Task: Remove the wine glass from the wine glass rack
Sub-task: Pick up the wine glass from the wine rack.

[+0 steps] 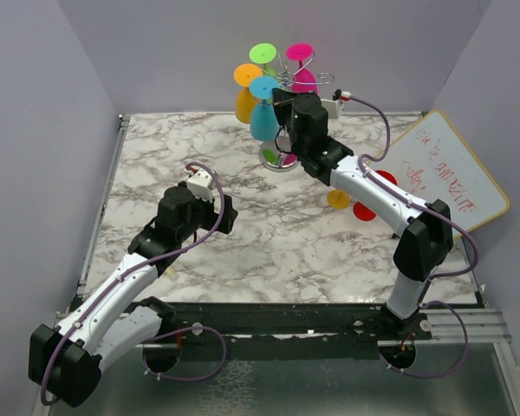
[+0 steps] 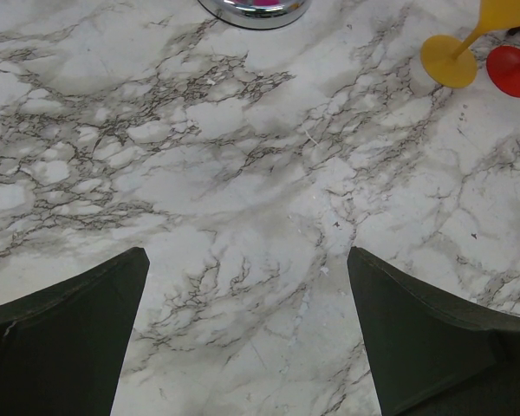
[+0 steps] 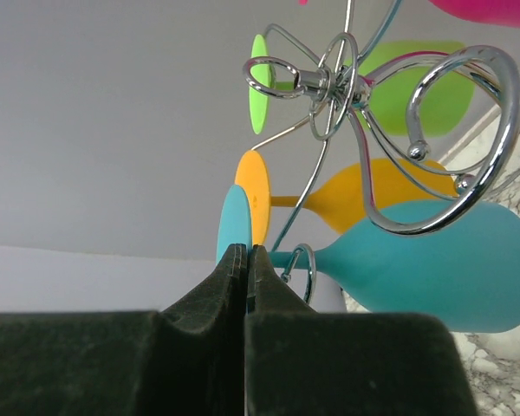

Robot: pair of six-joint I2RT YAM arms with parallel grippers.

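Observation:
The wine glass rack stands at the back of the marble table, its silver scroll arms filling the right wrist view. A teal wine glass hangs upside down from it, bowl low, stem in a wire loop. My right gripper is up at the rack, shut, its fingertips pinched on the rim of the teal glass's round foot. My left gripper hovers open over bare marble at mid-table, holding nothing.
Orange, green and pink glasses also hang on the rack. A yellow glass and a red one stand on the table right of the rack's base. A whiteboard leans at far right.

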